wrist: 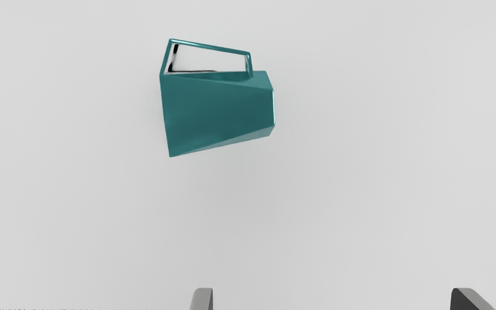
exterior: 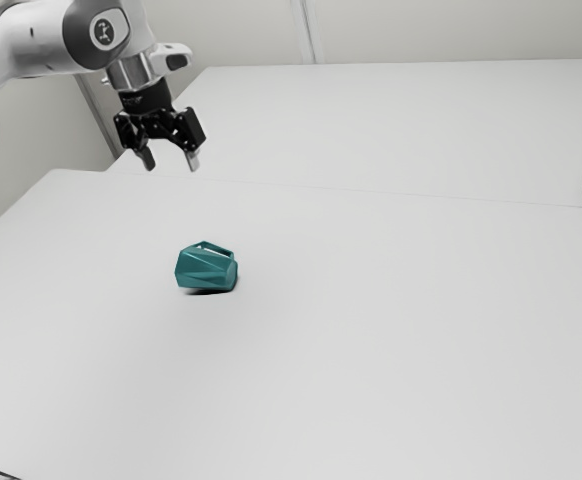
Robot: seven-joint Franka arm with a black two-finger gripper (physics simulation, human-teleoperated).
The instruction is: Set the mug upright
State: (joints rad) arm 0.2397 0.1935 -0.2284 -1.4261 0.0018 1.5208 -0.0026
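1. Here's the teal mug [exterior: 205, 270], lying on its side on the white table [exterior: 371, 350], so it is not upright at this moment!
2. Its broader end points to the exterior view's left, the narrower end to the exterior view's right, and there's a dark shadow at its underside.
3. Look at the angular handle [wrist: 209, 46]: in the wrist view it juts from the mug's side facing away from the fingertips [wrist: 203, 300], a four-sided loop with a gap through it.
4. And the end effector [exterior: 171, 163]? Open, its two fingers spread wide with nothing between them, up in the air and well apart from the mug.
5. The pale arm [exterior: 36, 45] reaches in from the exterior view's upper left, with the hand tipped downward over the table's far side.
6. Behind all that, a second white surface [exterior: 401, 125] stretches in front of the pale wall [exterior: 451, 30].
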